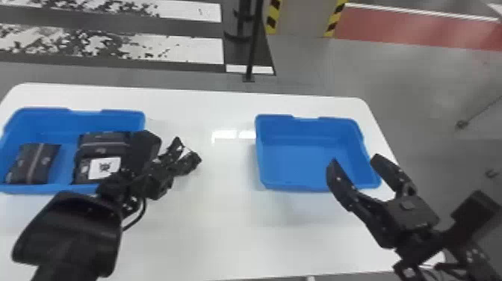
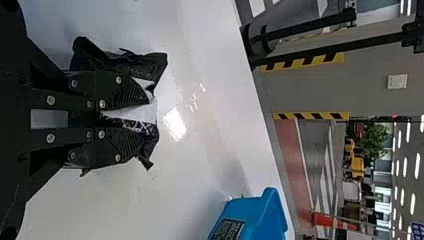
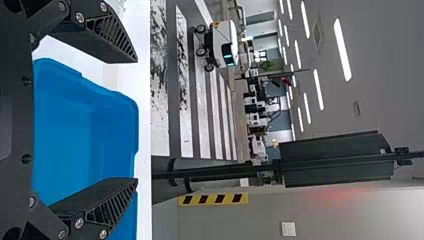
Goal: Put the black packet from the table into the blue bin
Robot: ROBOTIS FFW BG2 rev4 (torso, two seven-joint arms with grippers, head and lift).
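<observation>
In the head view my left gripper (image 1: 166,169) is between the two bins, just right of the left blue bin (image 1: 80,188). It is shut on a crumpled black packet (image 1: 189,163). The left wrist view shows black folds of the packet (image 2: 150,64) bulging out on both sides of my left gripper (image 2: 152,115), with a whitish patch between the fingers. My right gripper (image 1: 354,160) stands open over the near right part of the right blue bin (image 1: 313,184); in the right wrist view, my right gripper (image 3: 135,120) has its fingers apart in front of that bin (image 3: 112,102).
Inside the left bin lie several dark packets, one (image 1: 34,163) at its left side and one with a white label (image 1: 104,167) farther right, partly behind my left arm. Both bins stand on the white table (image 1: 209,239). A dark post (image 1: 254,41) rises behind it.
</observation>
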